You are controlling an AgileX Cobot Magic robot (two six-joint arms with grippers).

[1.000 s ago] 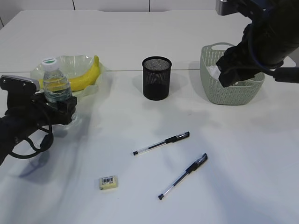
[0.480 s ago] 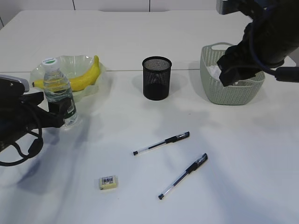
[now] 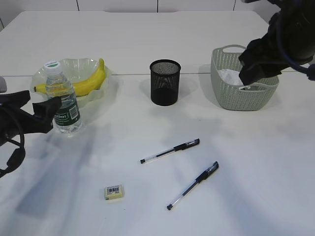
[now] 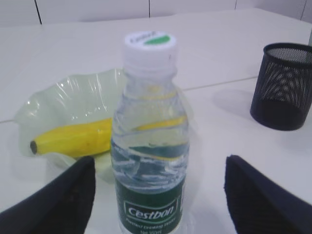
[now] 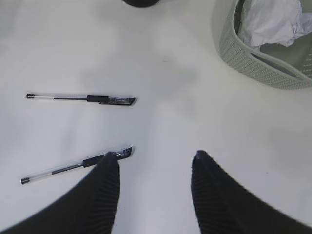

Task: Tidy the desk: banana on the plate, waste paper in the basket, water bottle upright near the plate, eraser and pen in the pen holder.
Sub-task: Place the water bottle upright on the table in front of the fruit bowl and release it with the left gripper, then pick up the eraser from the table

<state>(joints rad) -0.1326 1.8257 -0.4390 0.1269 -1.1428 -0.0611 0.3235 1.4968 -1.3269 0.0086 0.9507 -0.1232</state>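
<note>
The water bottle [image 3: 64, 104] [image 4: 151, 146] stands upright on the desk [image 3: 236, 162], just in front of the plate [image 3: 74, 69] [image 4: 63, 105]. The banana [image 3: 91, 81] [image 4: 73, 139] lies on that plate. My left gripper [image 3: 47, 114] [image 4: 159, 163] is open, drawn back to the left of the bottle and not touching it. Waste paper [image 3: 229, 76] [image 5: 270, 22] lies in the basket [image 3: 243, 96] [image 5: 253, 61]. My right gripper [image 3: 248, 73] [image 5: 155, 156] hangs open and empty above the desk by the basket. Two pens [image 3: 170, 151] [image 3: 193, 185] and the eraser [image 3: 113, 191] lie on the desk. The pen holder [image 3: 165, 82] [image 4: 285, 87] stands behind them.
In the right wrist view both pens [image 5: 80, 98] [image 5: 73, 168] lie left of the fingers, the lower one partly behind the left fingertip [image 5: 109, 163]. The desk's far edge runs behind the plate and basket.
My left gripper has backed away to the left, off the bottle, which stays upright. The right arm has shifted slightly right and up over the basket.
</note>
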